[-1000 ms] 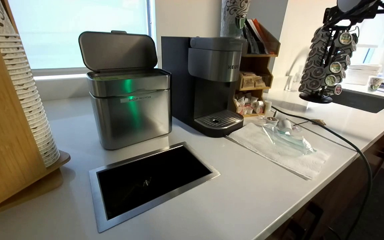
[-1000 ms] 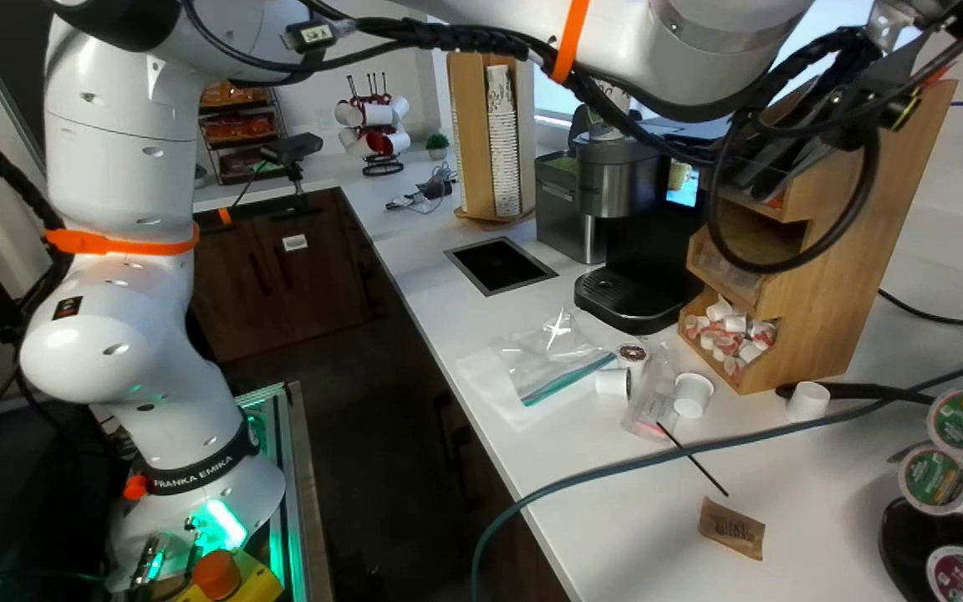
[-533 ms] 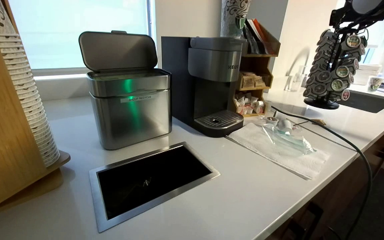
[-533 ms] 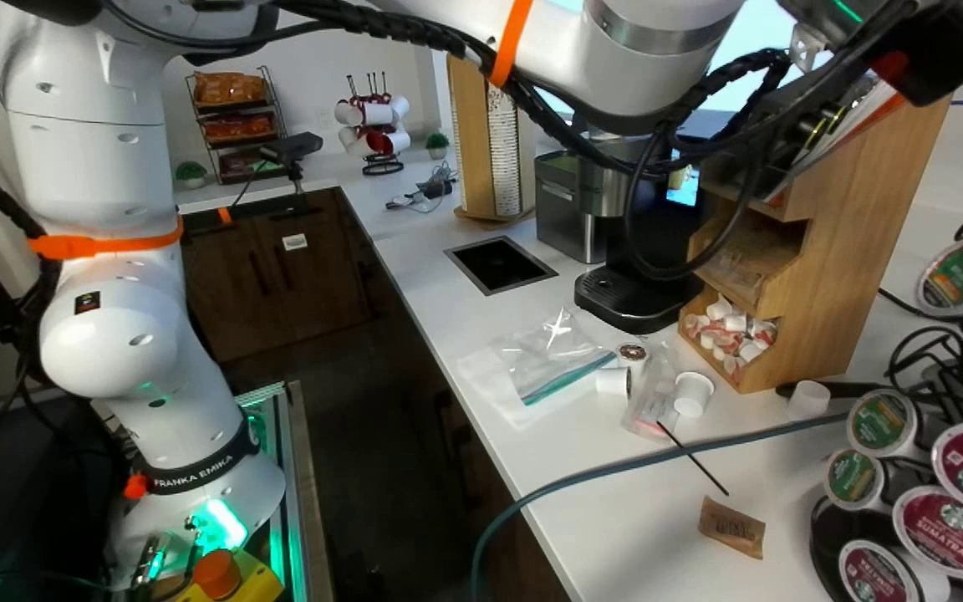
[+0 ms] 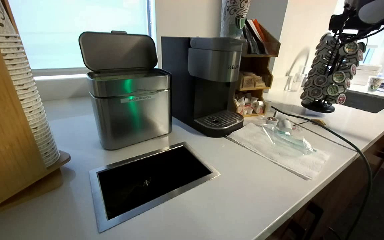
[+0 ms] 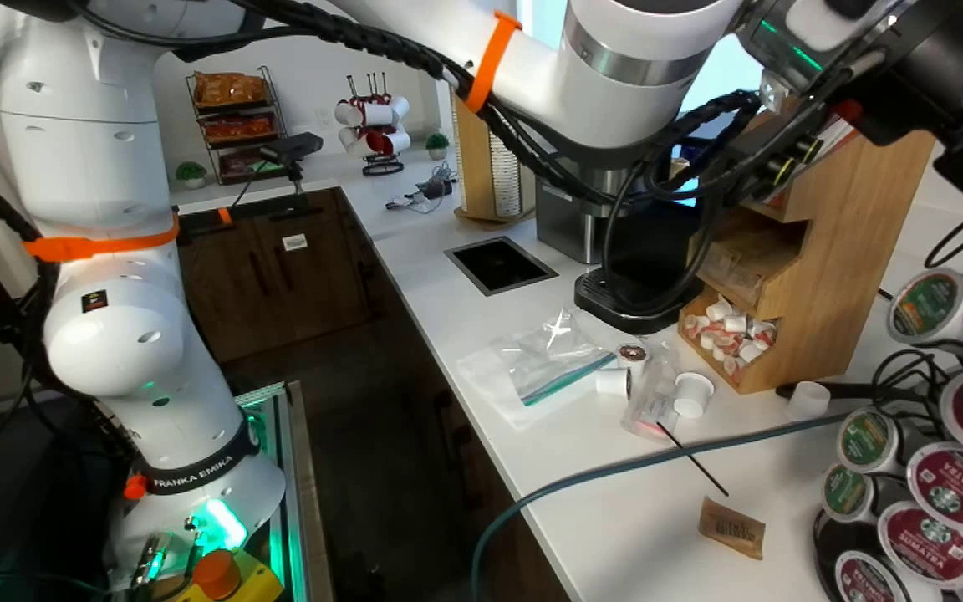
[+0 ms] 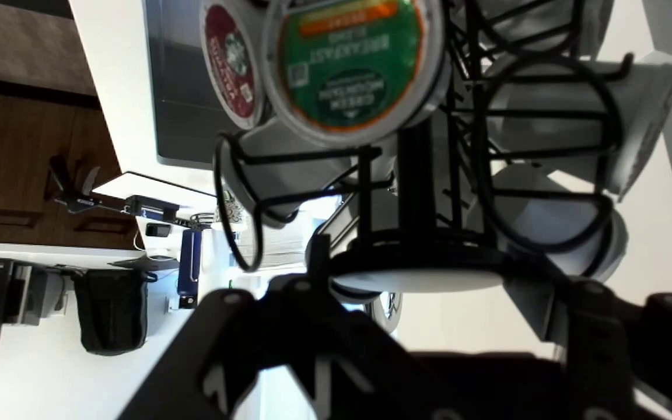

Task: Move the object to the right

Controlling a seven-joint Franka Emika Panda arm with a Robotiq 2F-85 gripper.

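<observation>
The object is a black wire carousel full of coffee pods. Its base (image 5: 318, 106) is low at the right in an exterior view, and the base (image 6: 833, 535) is partly cut off at lower right in an exterior view. It leans, with its top to the right of its base. My gripper (image 5: 343, 26) is above it and holds it by the top. In the wrist view my gripper (image 7: 426, 271) has one finger on each side of the carousel's round top plate (image 7: 417, 256). Whether the base touches the counter is hard to tell.
A wooden organizer (image 6: 858, 251), a coffee maker (image 5: 217, 63) and a steel bin (image 5: 132, 116) stand along the wall. A cable (image 6: 598, 472), loose cups (image 6: 690, 395), a plastic bag (image 6: 557, 351) and a brown packet (image 6: 732, 528) lie on the counter. A sink (image 5: 367, 101) is behind.
The carousel and gripper came lower. In an exterior view they shifted right, then slightly back left, and the carousel leans more now. In an exterior view more pods have come into sight at right.
</observation>
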